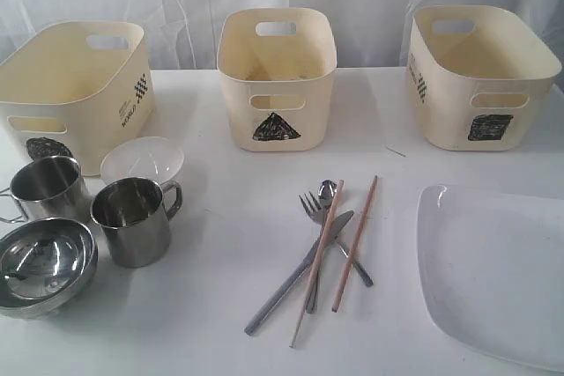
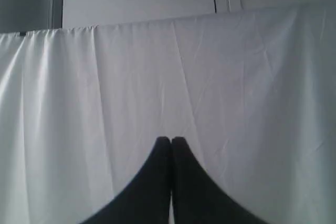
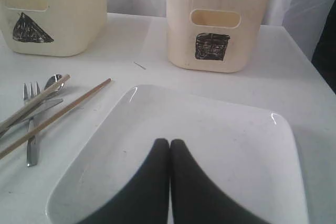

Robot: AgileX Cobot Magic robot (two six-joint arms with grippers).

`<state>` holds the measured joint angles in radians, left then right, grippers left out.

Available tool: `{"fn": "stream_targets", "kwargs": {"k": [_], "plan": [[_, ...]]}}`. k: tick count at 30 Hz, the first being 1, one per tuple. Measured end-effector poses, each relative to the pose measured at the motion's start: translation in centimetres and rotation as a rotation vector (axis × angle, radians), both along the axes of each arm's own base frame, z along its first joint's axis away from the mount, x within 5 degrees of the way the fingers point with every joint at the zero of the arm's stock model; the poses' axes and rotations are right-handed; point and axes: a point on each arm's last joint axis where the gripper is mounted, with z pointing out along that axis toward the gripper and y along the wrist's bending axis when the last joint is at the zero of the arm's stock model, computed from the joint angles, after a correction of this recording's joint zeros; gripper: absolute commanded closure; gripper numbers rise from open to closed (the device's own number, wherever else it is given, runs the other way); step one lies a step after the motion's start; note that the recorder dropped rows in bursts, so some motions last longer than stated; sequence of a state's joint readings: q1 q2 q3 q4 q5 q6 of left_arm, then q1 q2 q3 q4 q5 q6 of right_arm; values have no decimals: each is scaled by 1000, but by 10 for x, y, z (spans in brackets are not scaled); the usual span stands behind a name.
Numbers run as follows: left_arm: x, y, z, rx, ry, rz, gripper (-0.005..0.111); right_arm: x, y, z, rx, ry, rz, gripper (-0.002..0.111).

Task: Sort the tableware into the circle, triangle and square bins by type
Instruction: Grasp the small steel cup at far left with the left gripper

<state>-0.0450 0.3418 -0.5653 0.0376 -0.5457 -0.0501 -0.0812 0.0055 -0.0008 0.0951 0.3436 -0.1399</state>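
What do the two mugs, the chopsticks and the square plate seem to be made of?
The left mug and right mug look like polished steel: grey, with mirror-like reflections. The chopsticks look like plain wood: matt, light brown. The square plate looks like glazed ceramic or perhaps white glass: glossy, with bright highlights on its rim.

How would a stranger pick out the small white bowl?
Find the cream tub marked with a circle, far left. The small white bowl sits right in front of it. Its neighbours, two mugs and a bigger bowl, are all steel.
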Motion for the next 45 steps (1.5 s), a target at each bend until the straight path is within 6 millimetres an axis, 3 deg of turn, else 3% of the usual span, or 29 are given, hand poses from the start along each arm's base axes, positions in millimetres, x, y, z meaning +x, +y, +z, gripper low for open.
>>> {"fn": "stream_targets", "kwargs": {"k": [3,5,8,9,11,14,17,19,20,22,24,29,40,42,45], "plan": [[48,-3,19,157,94,91,107,0,0,0,0,0,0,108],[88,-5,16,233,208,117,107,0,0,0,0,0,0,108],[152,-8,-14,305,513,98,107,0,0,0,0,0,0,108],[172,-9,-32,323,667,77,107,0,0,0,0,0,0,108],[195,-10,-67,321,977,29,107,0,0,0,0,0,0,108],[194,-9,-103,227,1408,-17,107,0,0,0,0,0,0,108],[184,-8,-113,157,1596,-7,105,0,0,0,0,0,0,108],[187,-7,-110,141,1569,1,87,0,0,0,0,0,0,108],[191,-7,-109,144,1531,6,70,0,0,0,0,0,0,108],[206,-8,-108,177,1421,8,48,0,0,0,0,0,0,108],[222,-9,-118,194,1382,4,40,0,0,0,0,0,0,108],[247,-10,-168,217,1535,-8,40,0,0,0,0,0,0,108],[273,-12,-212,284,1540,-28,42,0,0,0,0,0,0,108],[274,-12,-219,285,1560,-30,48,0,0,0,0,0,0,108],[275,-12,-231,288,1612,-35,68,0,0,0,0,0,0,108]]}}
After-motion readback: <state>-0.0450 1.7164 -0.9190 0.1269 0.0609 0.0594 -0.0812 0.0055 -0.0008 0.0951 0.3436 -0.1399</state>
